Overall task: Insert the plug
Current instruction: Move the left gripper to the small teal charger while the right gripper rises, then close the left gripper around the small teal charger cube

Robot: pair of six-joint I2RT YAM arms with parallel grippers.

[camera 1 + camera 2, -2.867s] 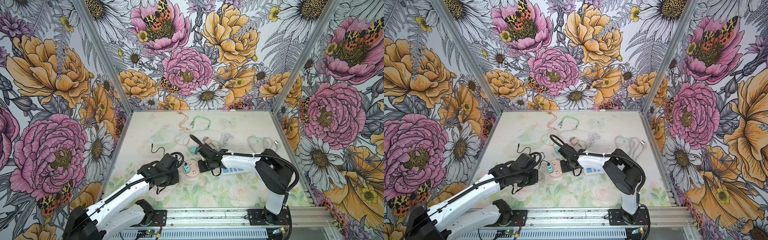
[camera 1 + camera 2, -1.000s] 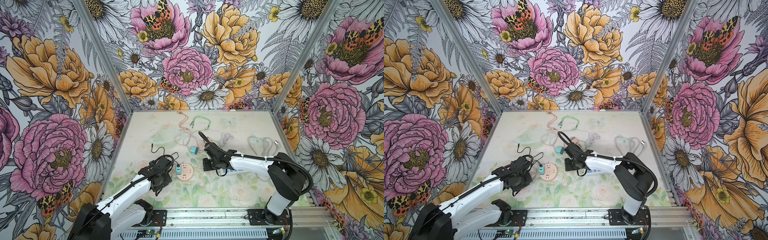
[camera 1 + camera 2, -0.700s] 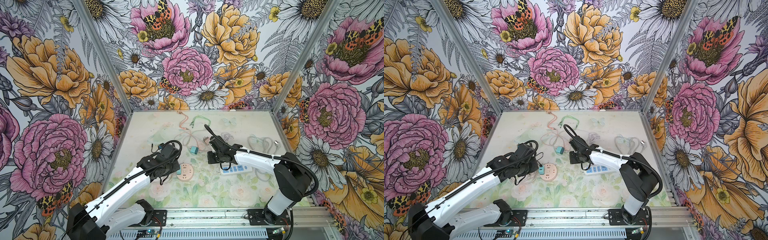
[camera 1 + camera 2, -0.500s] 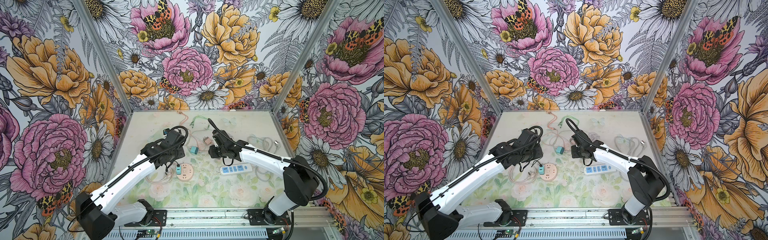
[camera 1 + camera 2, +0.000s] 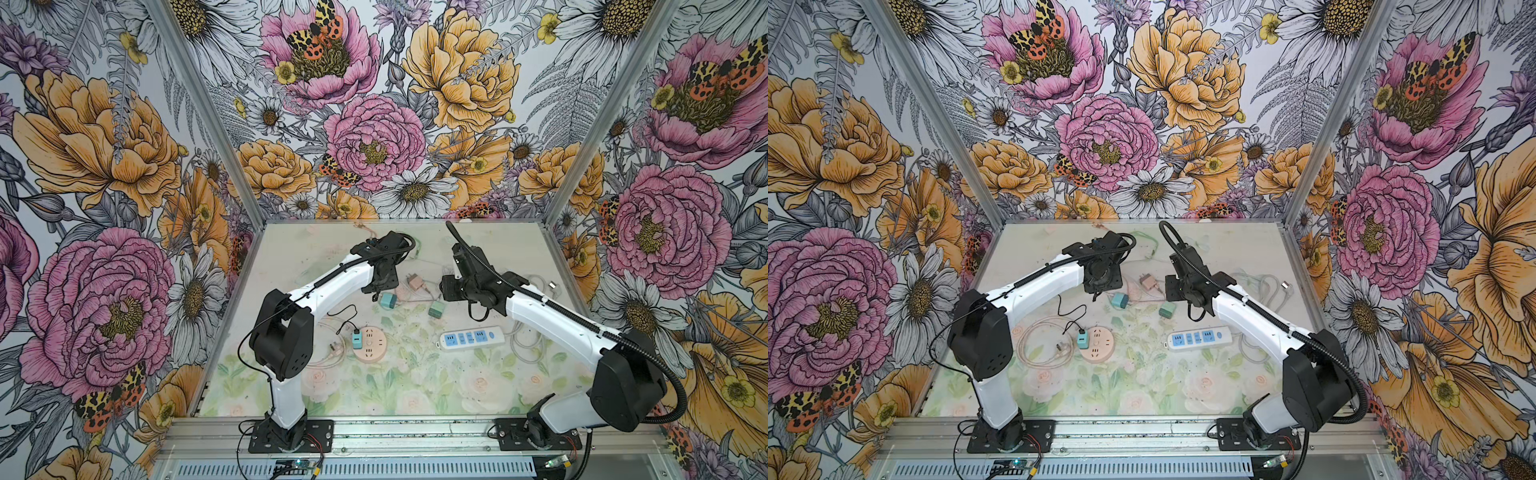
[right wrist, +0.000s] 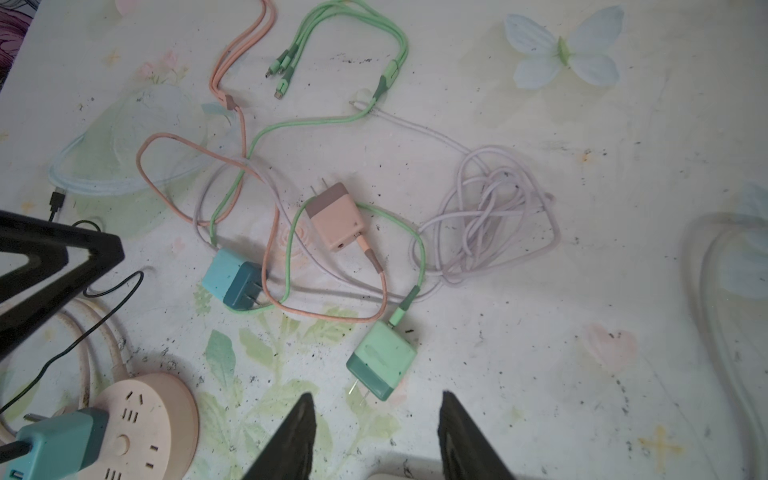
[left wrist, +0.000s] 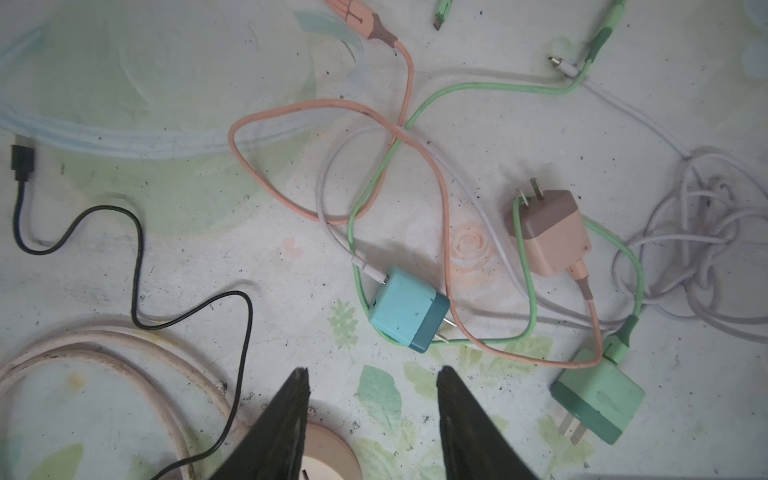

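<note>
A teal plug (image 5: 357, 338) stands in the round pink power strip (image 5: 370, 345) at the front left of the table, with a black cable (image 5: 345, 312) leading off it. No gripper touches it. My left gripper (image 7: 372, 371) hangs open and empty above the table, short of a loose blue charger (image 7: 409, 309). Further right, my right gripper (image 6: 377, 395) is open and empty too, with a green charger (image 6: 382, 359) just beyond its fingertips. A pink charger (image 6: 336, 218) lies between the two arms. The round strip and its plug (image 6: 58, 440) also show in the right wrist view.
A white power strip with blue sockets (image 5: 471, 338) lies at the front right. Pink, green and pale cables (image 7: 415, 137) tangle around the three loose chargers. A coiled pale cable (image 6: 490, 216) sits further right, and the round strip's thick pink cord (image 5: 1042, 340) loops at the left.
Both grippers have opened and both arms have lifted and moved back from the round strip to above the loose chargers. The teal plug stays in the round strip.
</note>
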